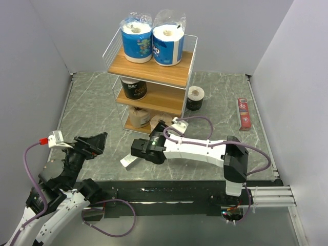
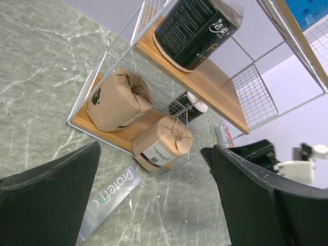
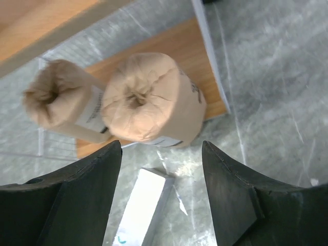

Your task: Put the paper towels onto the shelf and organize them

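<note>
The right gripper (image 3: pixel 161 149) holds its fingers spread, ungripping, with a brown-paper roll (image 3: pixel 148 100) lying just beyond the tips on the front edge of the shelf (image 3: pixel 177 46) bottom board (its twin (image 3: pixel 56 102) alongside); the left gripper (image 1: pixel 97 139), wide open, hangs well apart

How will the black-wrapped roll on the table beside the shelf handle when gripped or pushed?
Probably light and squashy: the black-wrapped roll shows a white paper top with a hollow core. Standing on its flat end, it should slide under a low push. A higher push might tip it, and on its side it could roll.
</note>
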`<action>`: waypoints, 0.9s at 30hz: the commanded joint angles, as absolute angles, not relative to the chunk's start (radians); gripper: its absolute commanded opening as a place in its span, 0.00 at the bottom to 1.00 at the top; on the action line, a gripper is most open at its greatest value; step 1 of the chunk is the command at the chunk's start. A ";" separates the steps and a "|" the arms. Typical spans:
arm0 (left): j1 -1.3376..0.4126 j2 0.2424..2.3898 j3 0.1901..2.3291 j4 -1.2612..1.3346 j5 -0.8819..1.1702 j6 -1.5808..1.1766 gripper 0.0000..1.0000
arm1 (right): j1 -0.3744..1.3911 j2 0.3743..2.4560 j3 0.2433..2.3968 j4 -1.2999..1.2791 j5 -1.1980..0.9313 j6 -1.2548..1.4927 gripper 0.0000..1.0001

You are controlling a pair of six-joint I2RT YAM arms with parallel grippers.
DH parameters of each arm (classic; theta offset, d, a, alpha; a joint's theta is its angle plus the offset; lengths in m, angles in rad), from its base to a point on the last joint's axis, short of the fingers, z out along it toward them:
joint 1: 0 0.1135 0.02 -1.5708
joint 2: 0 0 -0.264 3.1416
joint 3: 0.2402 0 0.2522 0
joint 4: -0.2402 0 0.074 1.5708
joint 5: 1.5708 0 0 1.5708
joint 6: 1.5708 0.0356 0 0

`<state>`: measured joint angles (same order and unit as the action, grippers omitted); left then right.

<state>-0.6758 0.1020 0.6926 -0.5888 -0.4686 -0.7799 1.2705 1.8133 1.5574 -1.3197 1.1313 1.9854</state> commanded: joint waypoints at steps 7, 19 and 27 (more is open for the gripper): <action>-0.678 0.095 0.699 -0.572 -0.489 -0.770 0.96 | 1.362 1.626 1.441 -1.569 1.328 1.789 0.70; -0.680 0.115 0.699 -0.574 -0.494 -0.770 0.96 | 1.443 1.396 1.384 -1.571 1.459 1.372 0.73; -0.680 0.117 0.696 -0.575 -0.502 -0.776 0.96 | 1.554 1.353 1.514 -1.569 1.513 1.250 0.81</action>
